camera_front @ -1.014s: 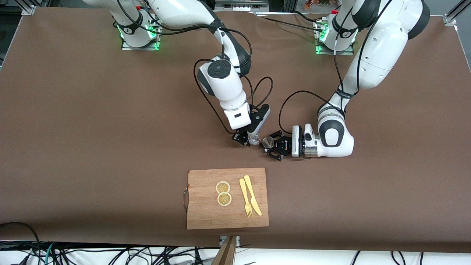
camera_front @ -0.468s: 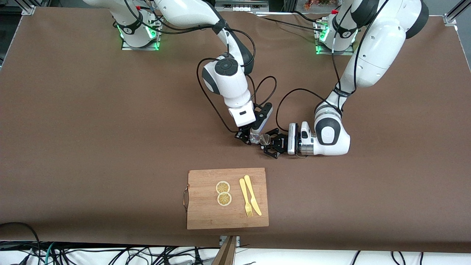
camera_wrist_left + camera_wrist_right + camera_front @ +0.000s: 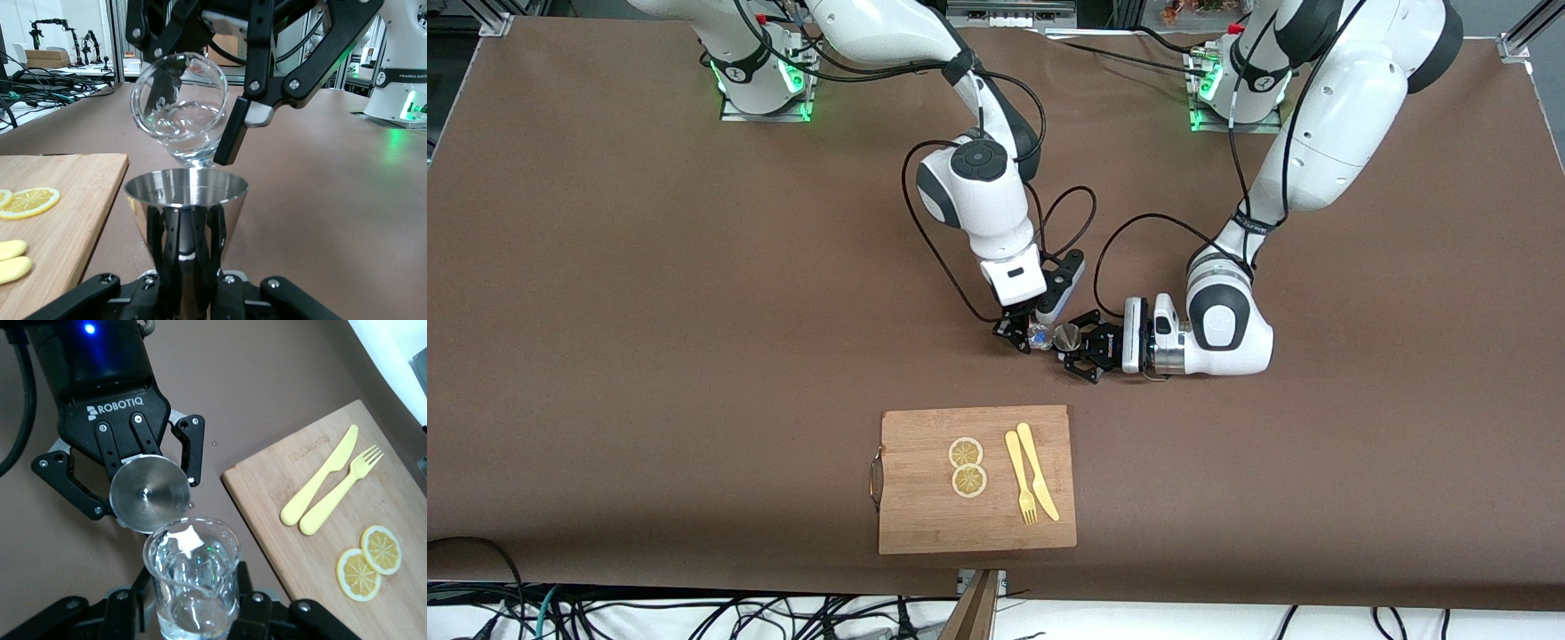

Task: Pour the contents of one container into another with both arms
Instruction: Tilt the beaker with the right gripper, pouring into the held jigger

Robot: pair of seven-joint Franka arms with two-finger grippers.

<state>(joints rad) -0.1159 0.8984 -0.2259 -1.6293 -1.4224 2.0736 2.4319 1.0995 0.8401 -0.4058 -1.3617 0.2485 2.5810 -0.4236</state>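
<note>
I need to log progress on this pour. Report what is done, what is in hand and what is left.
Done: the right gripper is shut on the glass cup, the left gripper on the steel jigger, and the two meet over the table. In hand: the cup is tilted, its lip just above the jigger's mouth. Left: most of the clear liquid sits in the cup; I cannot tell whether any has landed in the jigger.

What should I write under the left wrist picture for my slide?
Right gripper tips a glass cup of water over the metal jigger held by the left gripper.
</note>
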